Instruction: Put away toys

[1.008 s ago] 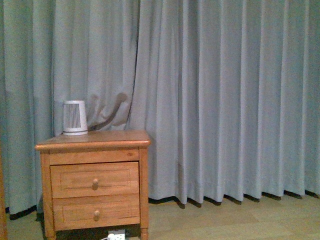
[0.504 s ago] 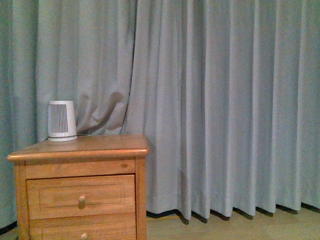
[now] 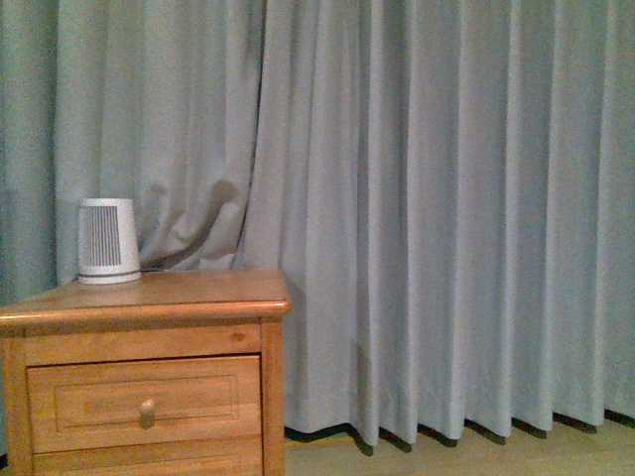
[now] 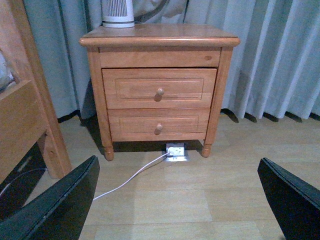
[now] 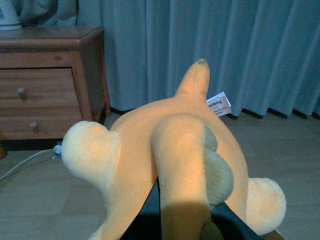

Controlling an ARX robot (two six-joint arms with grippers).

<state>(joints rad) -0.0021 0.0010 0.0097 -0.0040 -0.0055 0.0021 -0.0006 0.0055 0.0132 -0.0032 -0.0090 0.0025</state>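
An orange-yellow plush toy (image 5: 150, 150) with pale rounded paws and a white tag fills the right wrist view. My right gripper (image 5: 182, 225) is shut on it, its black fingers mostly hidden under the plush. The toy hangs above the wooden floor, with the curtain behind it. In the left wrist view my left gripper (image 4: 182, 200) is open, its two black fingers (image 4: 60, 205) spread wide over bare floor with nothing between them. Neither gripper nor the toy shows in the front view.
A wooden nightstand (image 3: 149, 297) with two drawers (image 4: 159, 89) stands before the grey curtain (image 3: 446, 198). On top sits a white ribbed device (image 3: 107, 241). A white cable (image 4: 130, 177) runs to a floor socket (image 4: 176, 151) beneath it. A wooden bed frame (image 4: 25, 115) stands beside the nightstand.
The front view has shifted: the nightstand has slid left and lower in the frame and looks larger, so only the top of its lower drawer shows now.
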